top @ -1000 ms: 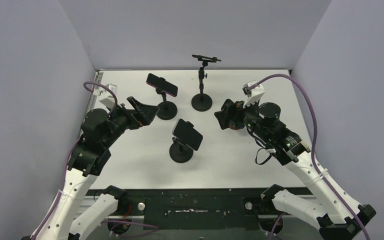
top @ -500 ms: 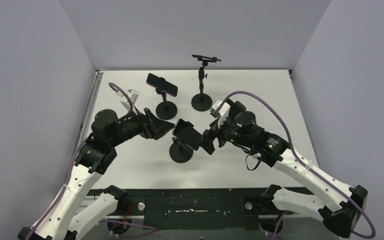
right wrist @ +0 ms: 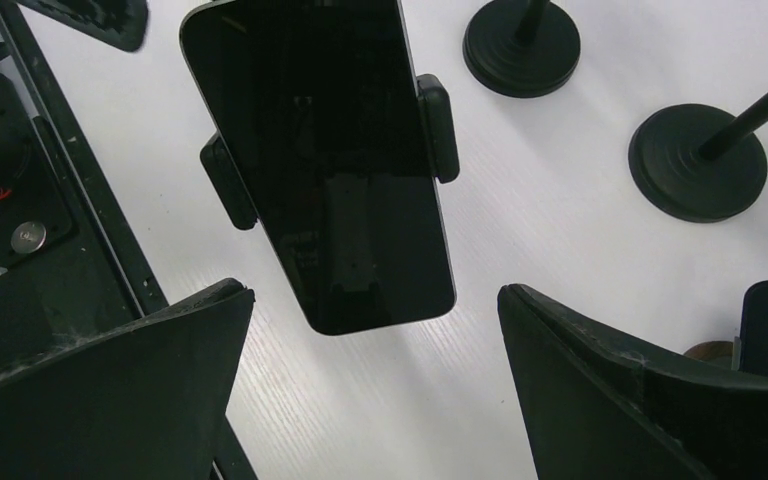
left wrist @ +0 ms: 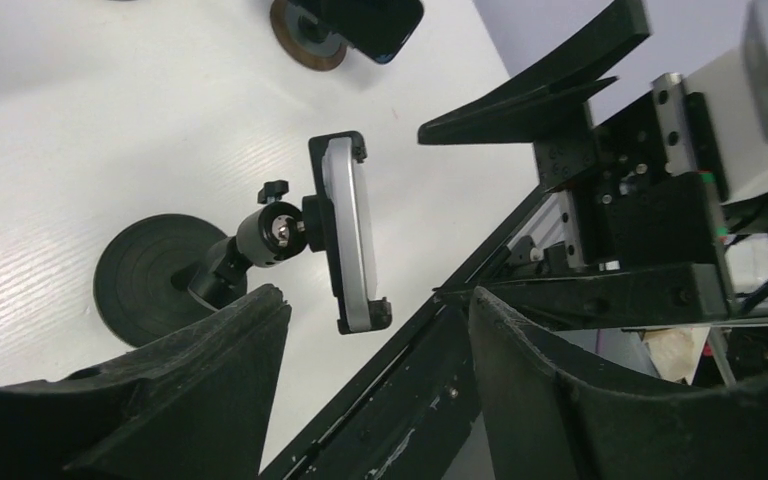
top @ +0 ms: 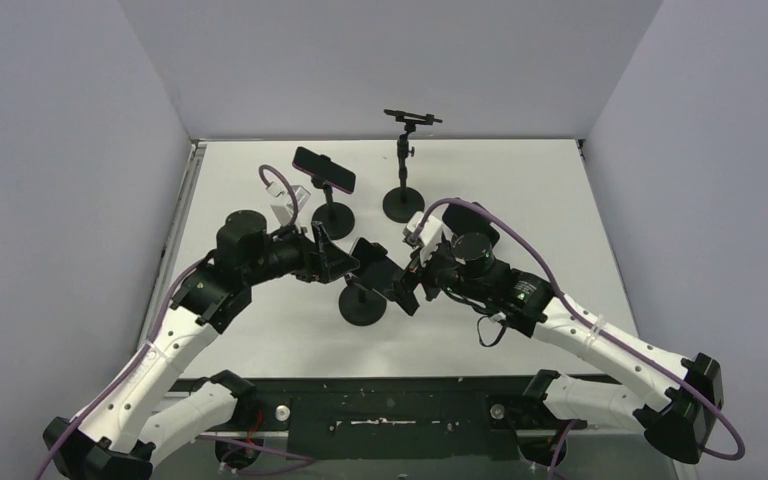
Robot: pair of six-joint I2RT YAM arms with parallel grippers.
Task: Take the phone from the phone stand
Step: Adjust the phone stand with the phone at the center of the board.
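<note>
On its stand [top: 362,306], the phone [top: 377,266] sits landscape (screen facing right tool [top: 406,291]).

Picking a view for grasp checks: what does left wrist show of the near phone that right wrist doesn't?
Left wrist only: the phone edge-on, the ball joint behind its clamp, and the stand's round base.
Right wrist only: the dark screen face-on.
Both: the phone held in the clamp over the white table, with the left gripper and right gripper open.
</note>
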